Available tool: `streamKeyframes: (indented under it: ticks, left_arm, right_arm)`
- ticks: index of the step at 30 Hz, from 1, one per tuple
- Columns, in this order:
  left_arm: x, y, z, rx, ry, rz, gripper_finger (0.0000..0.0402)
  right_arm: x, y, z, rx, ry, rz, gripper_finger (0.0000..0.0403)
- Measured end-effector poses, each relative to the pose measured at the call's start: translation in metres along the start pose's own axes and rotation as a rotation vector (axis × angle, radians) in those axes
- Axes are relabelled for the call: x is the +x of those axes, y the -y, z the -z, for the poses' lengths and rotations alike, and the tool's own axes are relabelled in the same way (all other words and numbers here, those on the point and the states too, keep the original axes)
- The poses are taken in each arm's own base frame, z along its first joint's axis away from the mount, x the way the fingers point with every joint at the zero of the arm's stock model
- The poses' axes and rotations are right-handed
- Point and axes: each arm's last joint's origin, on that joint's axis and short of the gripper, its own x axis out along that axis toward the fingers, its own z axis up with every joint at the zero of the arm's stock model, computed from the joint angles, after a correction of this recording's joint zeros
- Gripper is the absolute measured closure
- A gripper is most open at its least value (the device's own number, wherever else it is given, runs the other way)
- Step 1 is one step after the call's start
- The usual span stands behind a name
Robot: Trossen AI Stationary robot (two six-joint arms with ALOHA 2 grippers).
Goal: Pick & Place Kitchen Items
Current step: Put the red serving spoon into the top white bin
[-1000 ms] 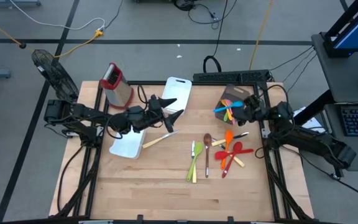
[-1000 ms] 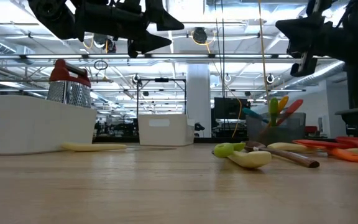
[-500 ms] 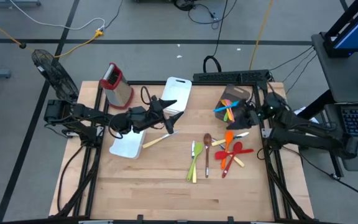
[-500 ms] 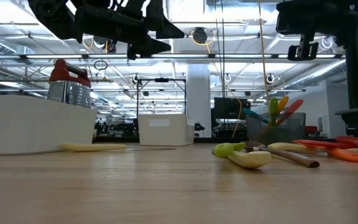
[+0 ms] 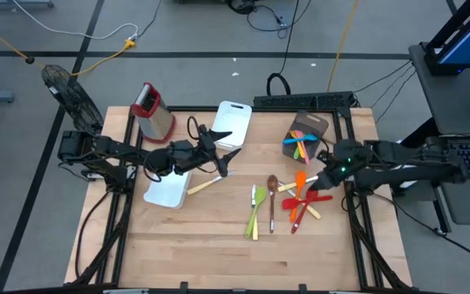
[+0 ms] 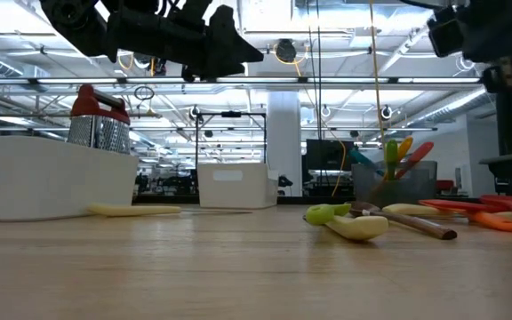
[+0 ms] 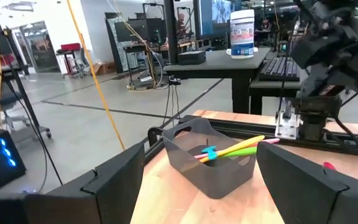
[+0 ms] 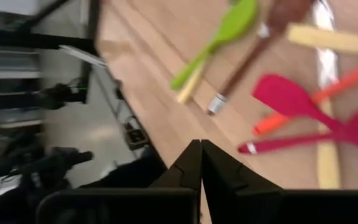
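Grater (image 5: 152,112), trays (image 5: 168,189), grey bin (image 5: 306,135) around utensils (image 5: 294,199); left gripper (image 5: 223,160) open, right gripper (image 5: 320,181) closed, empty.

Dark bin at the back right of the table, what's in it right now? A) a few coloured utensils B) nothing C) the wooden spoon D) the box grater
A: the dark bin holds several coloured utensils, blue, yellow, green and pink; the left wrist view shows them lying inside it. The box grater stands at the back left, and the wooden spoon lies on the table.
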Motion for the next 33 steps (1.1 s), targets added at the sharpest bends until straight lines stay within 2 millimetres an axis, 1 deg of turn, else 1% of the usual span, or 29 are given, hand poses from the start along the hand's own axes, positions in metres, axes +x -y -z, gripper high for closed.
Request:
streamKeyframes:
  ticks: [7, 12, 16, 23, 28, 33]
  left_arm:
    - [0.0, 0.0, 0.0, 0.011, -0.002, 0.0, 0.0091]
    - [0.0, 0.0, 0.002, 0.021, -0.02, 0.002, 0.0092]
    - [0.0, 0.0, 0.002, 0.026, -0.021, 0.002, 0.0091]
    - [0.0, 0.0, 0.002, 0.045, -0.022, 0.002, 0.0091]
    - [0.0, 0.0, 0.002, 0.046, -0.022, 0.002, 0.0091]
    - [0.0, 0.0, 0.002, 0.046, -0.022, 0.002, 0.0091]
  right_arm:
    - [0.009, 0.005, 0.018, 0.111, -0.051, 0.16, 0.0403]
    - [0.015, 0.007, 0.027, 0.185, -0.099, 0.247, 0.0403]
    - [0.018, 0.01, 0.034, 0.278, -0.131, 0.323, 0.0403]
    - [0.018, 0.013, 0.042, 0.326, -0.159, 0.378, 0.0401]
    - [0.018, 0.013, 0.042, 0.346, -0.112, 0.385, 0.0382]
    - [0.019, 0.013, 0.041, 0.351, -0.106, 0.388, 0.0348]
